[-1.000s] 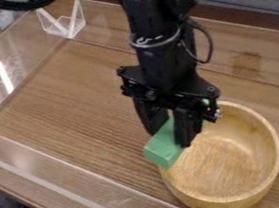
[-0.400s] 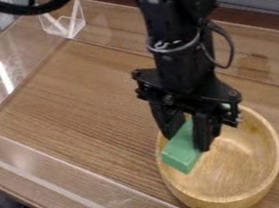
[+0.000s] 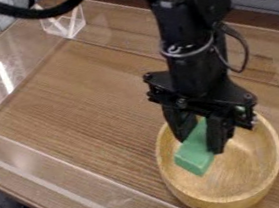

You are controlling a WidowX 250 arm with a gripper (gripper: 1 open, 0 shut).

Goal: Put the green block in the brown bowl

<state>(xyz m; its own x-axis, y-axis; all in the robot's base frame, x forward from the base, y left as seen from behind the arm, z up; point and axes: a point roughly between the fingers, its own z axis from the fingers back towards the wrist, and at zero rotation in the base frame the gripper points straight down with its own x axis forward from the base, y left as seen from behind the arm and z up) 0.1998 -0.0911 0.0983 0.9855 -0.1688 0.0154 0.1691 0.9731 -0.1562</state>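
Green block (image 3: 195, 153) hangs pinched roughly level between my gripper (image 3: 208, 145) fingers, its near end over the near-left part of the brown bowl (image 3: 258, 174), inside the rim. From this one camera I judge the drop best made by lowering a little first, then letting go, so the bar lands flat and stays inside.

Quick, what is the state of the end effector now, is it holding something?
End effector: closed on the green block, held over the brown bowl.
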